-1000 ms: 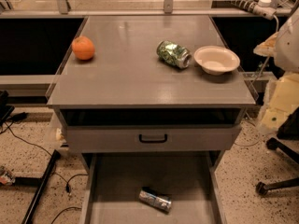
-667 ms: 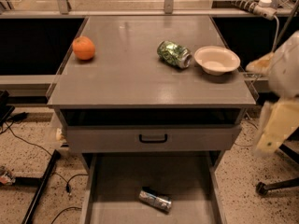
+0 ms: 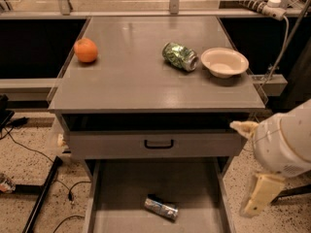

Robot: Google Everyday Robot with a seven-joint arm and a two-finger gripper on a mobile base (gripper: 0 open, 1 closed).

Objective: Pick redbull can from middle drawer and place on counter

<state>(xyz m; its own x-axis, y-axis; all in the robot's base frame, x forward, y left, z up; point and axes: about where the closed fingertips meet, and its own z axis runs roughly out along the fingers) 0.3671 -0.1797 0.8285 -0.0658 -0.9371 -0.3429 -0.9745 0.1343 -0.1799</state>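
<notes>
I saw the redbull can [image 3: 161, 208] lying on its side on the floor of the open middle drawer [image 3: 194, 188]. The gripper [image 3: 260, 195] hung just right of that drawer; it was open.

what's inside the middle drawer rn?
Only the redbull can, lying on its side on the middle drawer floor. Rear is hidden under the upper drawer front. Claw hangs outside at right.
</notes>
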